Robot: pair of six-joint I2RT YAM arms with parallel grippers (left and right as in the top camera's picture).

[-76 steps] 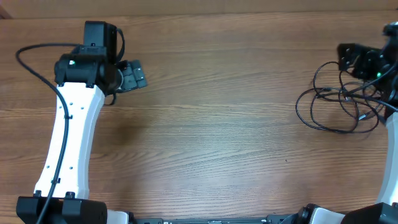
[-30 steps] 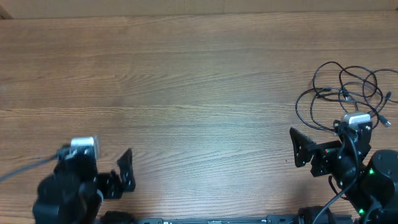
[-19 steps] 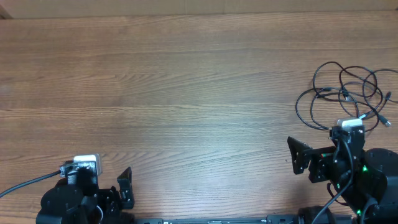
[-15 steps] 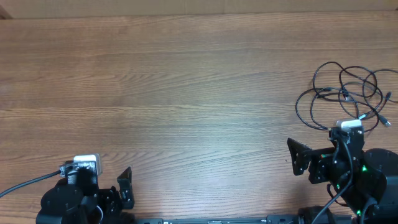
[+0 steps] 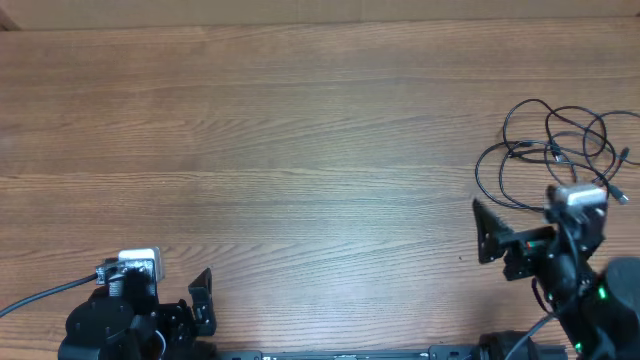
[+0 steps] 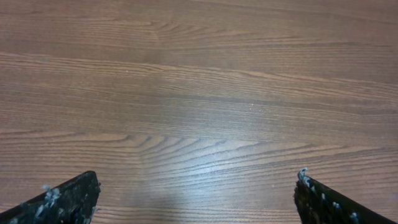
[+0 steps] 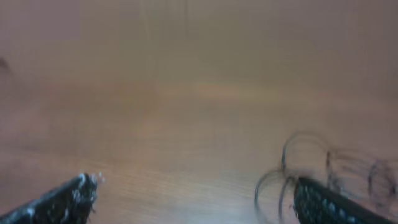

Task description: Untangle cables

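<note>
The cables [image 5: 555, 150] are thin black cords lying in a tangle of overlapping loops at the far right of the wooden table. They also show as blurred loops at the lower right of the right wrist view [image 7: 298, 165]. My right gripper [image 5: 490, 238] is open and empty, high above the front part of the table, just in front and left of the tangle. In its wrist view [image 7: 194, 180] the fingers are spread wide. My left gripper [image 5: 200, 300] is open and empty at the front left, far from the cables. Its wrist view [image 6: 197, 176] shows only bare wood between the fingers.
The wooden table [image 5: 300, 150] fills the overhead view, with its back edge along the top. Both arm bases sit at the front edge. The right wrist view is motion-blurred.
Both arms have pulled back from the far side to the front edge. In the last half second the right gripper shifted slightly right and toward the cables. The left arm is still.
</note>
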